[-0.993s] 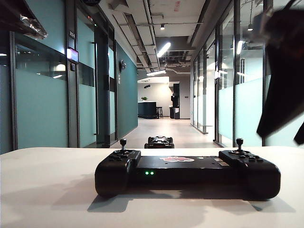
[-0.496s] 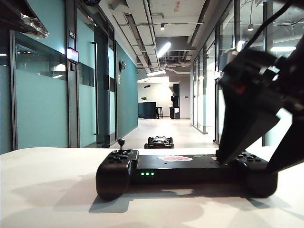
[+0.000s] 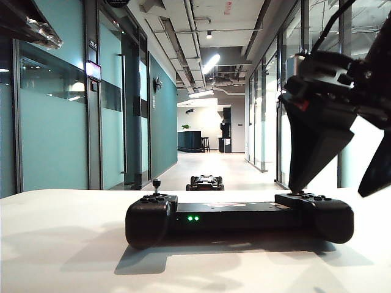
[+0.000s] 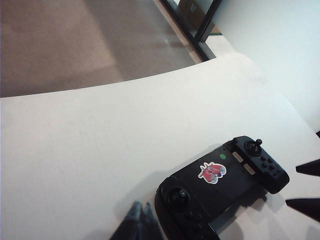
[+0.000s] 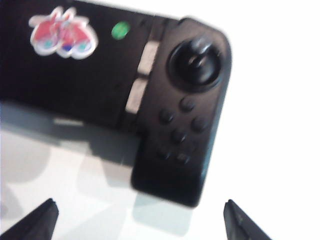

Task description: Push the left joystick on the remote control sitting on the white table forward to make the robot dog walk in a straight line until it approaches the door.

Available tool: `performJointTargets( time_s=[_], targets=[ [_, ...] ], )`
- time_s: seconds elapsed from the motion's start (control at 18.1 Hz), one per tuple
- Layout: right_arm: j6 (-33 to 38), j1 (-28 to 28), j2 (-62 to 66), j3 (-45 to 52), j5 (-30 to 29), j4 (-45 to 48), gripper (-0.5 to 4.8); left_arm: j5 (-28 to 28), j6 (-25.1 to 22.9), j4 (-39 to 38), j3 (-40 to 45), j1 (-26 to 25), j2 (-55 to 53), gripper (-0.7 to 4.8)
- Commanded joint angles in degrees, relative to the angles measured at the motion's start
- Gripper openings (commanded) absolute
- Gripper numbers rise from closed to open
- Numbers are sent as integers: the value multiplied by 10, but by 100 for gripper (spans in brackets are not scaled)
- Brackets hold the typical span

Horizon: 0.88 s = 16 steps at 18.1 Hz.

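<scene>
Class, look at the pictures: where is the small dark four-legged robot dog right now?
In the exterior view the small dark four-legged robot dog stands on the corridor floor beyond the white table, just behind the wide black remote control.

An office building: a long corridor [image 3: 211, 162] with teal glass partitions [image 3: 52, 122], exposed ceiling ducts [image 3: 183, 36] and strip lights [image 3: 211, 63].

Long corridor with a shiny beige floor [image 3: 211, 165] runs back behind everything, teal glass wall panels [image 3: 52, 137] on one side and frosted glass partitions [image 3: 317, 143] on the other. Bright strip ceiling light [image 3: 211, 63] overhead, plus a dark counter [image 3: 189, 141] way down the far end.
</scene>
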State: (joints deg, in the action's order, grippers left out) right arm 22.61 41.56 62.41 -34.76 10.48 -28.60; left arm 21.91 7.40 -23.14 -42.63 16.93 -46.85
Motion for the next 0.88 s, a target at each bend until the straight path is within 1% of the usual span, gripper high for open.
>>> performJointTargets(
  time_s=[0.06,0.17,0.22,0.61,0.77,0.88],
  targets=[
    [-6,-30,2,-5,-41,6,454,4,1,5,-3,0,2,-5],
    [-6,-55,2,-5,-68,18,454,4,1,5,-3,0,2,-6],
    [-7,-58,5,-5,-76,28,454,4,1,5,-3,0,2,-5],
    [-17,-57,60,-5,-81,47,454,4,1,5,-3,0,2,-6],
    [-17,-57,77,-5,-81,71,453,4,1,5,-3,0,2,-5],
    [-17,-58,86,-5,-93,77,453,4,1,5,-3,0,2,-6]
  ],
)
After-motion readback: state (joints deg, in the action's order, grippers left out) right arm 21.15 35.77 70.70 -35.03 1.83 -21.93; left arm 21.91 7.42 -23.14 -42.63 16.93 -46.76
